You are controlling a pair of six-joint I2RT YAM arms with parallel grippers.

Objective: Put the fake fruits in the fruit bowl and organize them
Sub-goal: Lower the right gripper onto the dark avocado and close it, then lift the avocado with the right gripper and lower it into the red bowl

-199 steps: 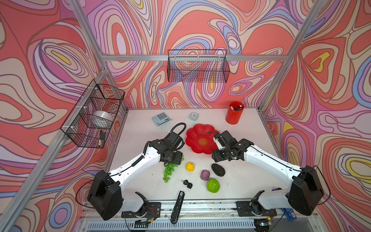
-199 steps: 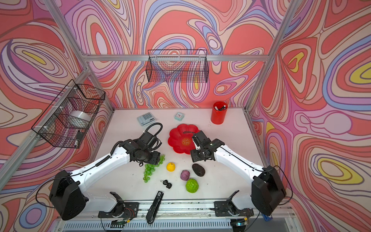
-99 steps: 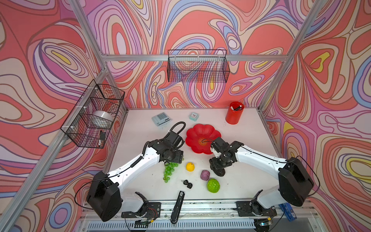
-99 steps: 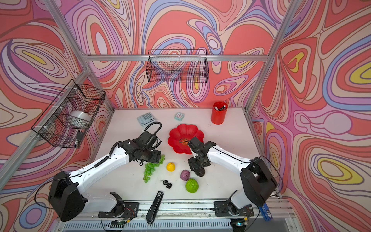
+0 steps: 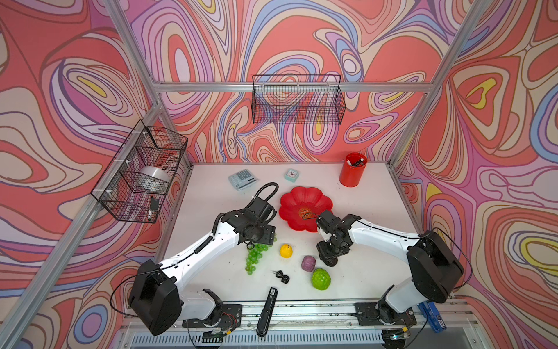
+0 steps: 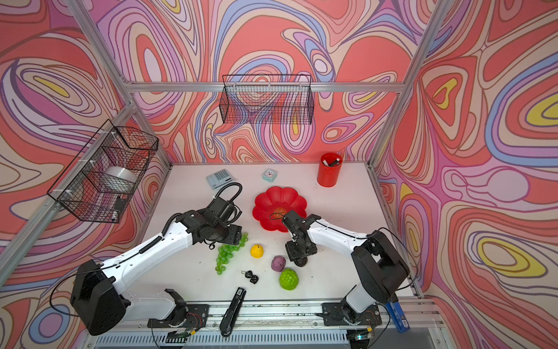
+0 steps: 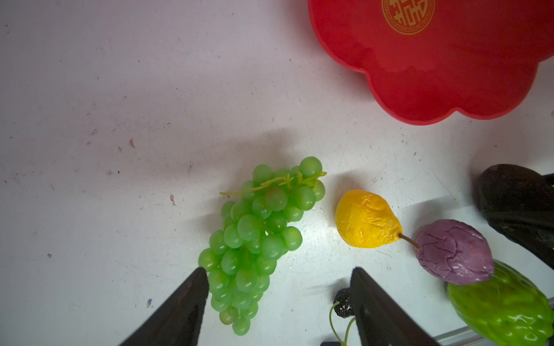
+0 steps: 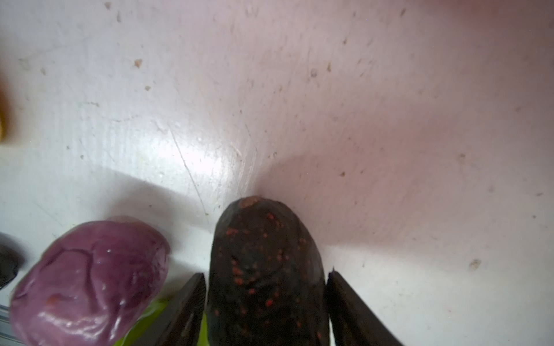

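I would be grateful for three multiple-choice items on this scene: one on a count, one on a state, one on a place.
1. Fruits lying in the fruit bowl: A none; B two; C five.
2. The left gripper is: A shut on a fruit; B open; C out of view.
3. The blackish avocado-like fruit sits: A in the bowl; B in the left gripper; C between the fingers of the right gripper.
Key: 1 A, the bowl shows only its gold emblem; 2 B, its fingers stand wide apart in the left wrist view; 3 C, the right wrist view shows a finger close against each side of it.
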